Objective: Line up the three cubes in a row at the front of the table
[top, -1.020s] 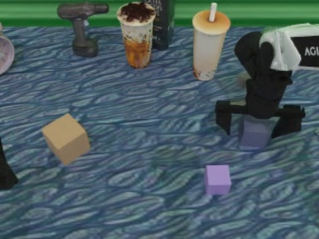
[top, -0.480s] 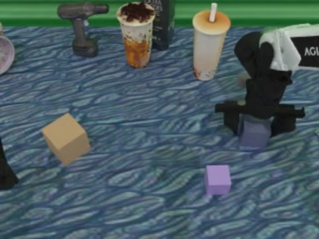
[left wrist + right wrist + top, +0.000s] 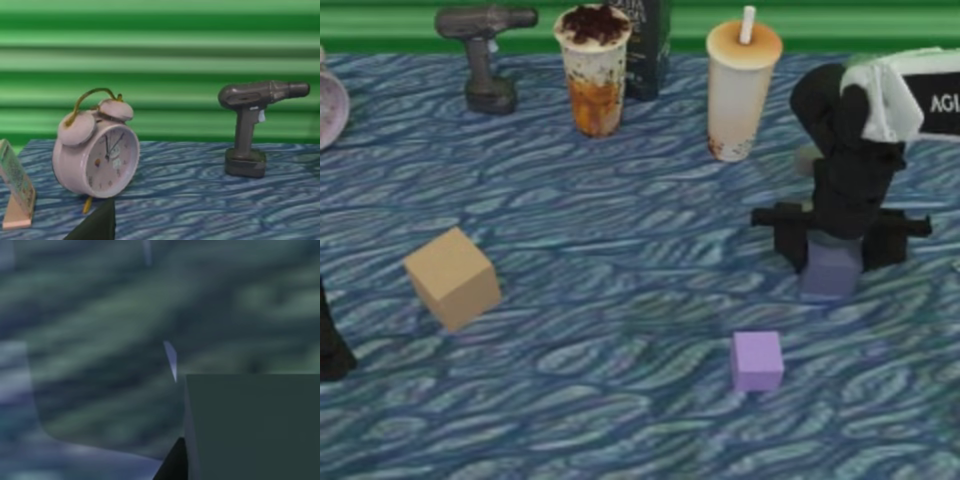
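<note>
- Over on the right side of the surface (image 3: 620, 210), the slate grey-blue cube (image 3: 830, 270) sits flat, and my right end effector (image 3: 840, 240) is down over it, fingers pressed in against its two opposite side faces — I read that as closed on the cube.
- Handling, as I judge it: a plain matte block, rigid, flat-sided, nothing to crush. Matte faces should give decent friction, and it looks light enough for a simple pinch. Best hold is square across two parallel faces, near the middle of their height, so it does not twist when lifted.
- Right wrist view is filled by a dark flat face close up, with the wavy pattern beyond; I can't confirm contact from it.
- Nearer the front, the small light-purple cube (image 3: 757, 361) lies apart from the grey one, squared to the surface edge. Small faces, so a centred pinch matters more.
- Well off to the left, the tan cube (image 3: 452, 277) is the largest and sits turned at an angle; I would need a wide opening and a wrist turn to match its faces.
- My left end effector (image 3: 330, 345) is parked at the left edge; I cannot tell its fingers' state.
- Along the back: a drill (image 3: 485, 50), two drink cups (image 3: 593, 68), and an alarm clock (image 3: 96, 155) — all well clear.
</note>
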You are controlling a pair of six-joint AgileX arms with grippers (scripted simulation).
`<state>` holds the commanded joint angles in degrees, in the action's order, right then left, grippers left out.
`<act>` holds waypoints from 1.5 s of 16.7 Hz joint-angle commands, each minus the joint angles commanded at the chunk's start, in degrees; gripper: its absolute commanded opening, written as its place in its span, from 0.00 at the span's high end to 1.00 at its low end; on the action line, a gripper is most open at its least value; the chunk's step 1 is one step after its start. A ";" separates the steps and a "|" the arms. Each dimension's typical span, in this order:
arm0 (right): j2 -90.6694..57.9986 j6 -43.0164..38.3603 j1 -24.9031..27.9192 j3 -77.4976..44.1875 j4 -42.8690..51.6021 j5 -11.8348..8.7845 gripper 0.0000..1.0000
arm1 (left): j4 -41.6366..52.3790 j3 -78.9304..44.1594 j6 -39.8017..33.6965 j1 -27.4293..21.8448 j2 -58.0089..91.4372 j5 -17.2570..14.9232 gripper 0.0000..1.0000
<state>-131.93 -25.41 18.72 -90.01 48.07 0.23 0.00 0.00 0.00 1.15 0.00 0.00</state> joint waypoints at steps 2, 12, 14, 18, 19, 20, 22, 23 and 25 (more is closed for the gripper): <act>0.00 0.00 0.00 0.00 0.00 0.00 1.00 | 0.00 0.00 0.00 0.00 0.00 0.00 0.00; 4.42 0.18 0.17 -5.32 9.50 0.44 1.00 | 0.00 0.00 0.00 0.00 0.00 0.00 0.00; 6.03 0.26 0.31 -7.29 12.76 0.39 1.00 | 0.00 0.00 0.00 0.00 0.00 0.00 0.00; 6.69 0.31 0.35 -7.87 13.62 0.37 1.00 | 0.00 0.00 0.00 0.00 0.00 0.00 0.00; 6.48 0.21 0.04 -7.75 13.47 0.34 1.00 | 0.00 0.00 0.00 0.00 0.00 0.00 0.00; 6.51 0.10 0.18 -7.74 13.48 0.35 1.00 | 0.00 0.00 0.00 0.00 0.00 0.00 0.00; 6.83 -1.59 2.27 -7.54 13.65 0.41 1.00 | 0.00 0.00 0.00 0.00 0.00 0.00 0.00; 7.15 -3.07 4.20 -7.30 13.79 0.45 1.00 | 0.00 0.00 0.00 0.00 0.00 0.00 0.00; 8.15 -6.91 9.09 -6.43 14.09 0.54 1.00 | 0.00 0.00 0.00 0.00 0.00 0.00 0.00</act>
<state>-123.78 -32.32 27.81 -96.43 62.16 0.77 0.00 0.00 0.00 1.15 0.00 0.00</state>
